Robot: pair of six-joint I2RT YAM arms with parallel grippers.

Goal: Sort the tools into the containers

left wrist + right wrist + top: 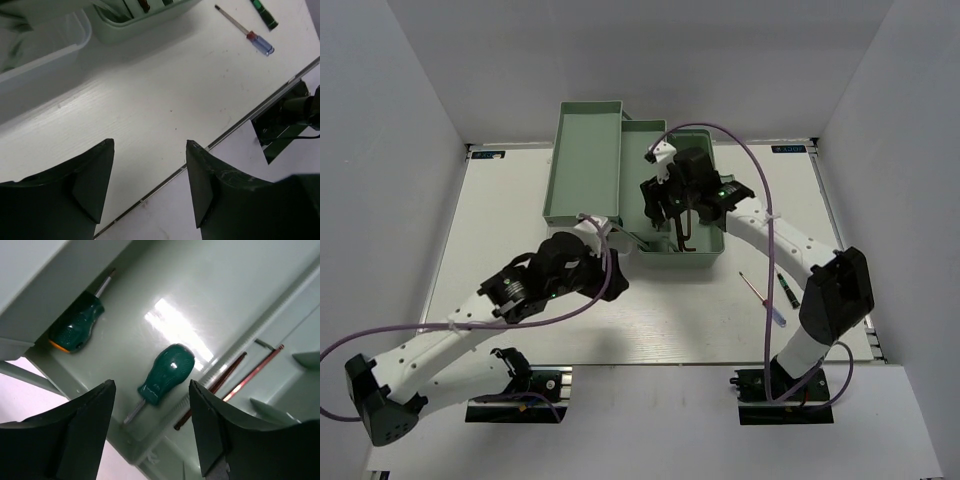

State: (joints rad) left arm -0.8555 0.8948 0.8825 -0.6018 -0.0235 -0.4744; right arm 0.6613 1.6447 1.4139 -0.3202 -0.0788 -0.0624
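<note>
Flanking white table [670, 320], pale grey walls [400, 100]; left end effector [150, 145], right end effector [151, 385] both spread

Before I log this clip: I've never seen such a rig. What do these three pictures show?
Two white robot arms are bolted at the near edge of a white table. One picture looks down on both. The other two come from a camera on each wrist, with that arm's own fingers in view. The left gripper is open over bare table, holding nothing. The right gripper is open and empty over the pale mint-green plastic toolbox base, where two stubby green-handled screwdrivers and thin dark hex keys lie. A thin blue-handled screwdriver and a dark pen-like tool lie outside on the table.
</note>
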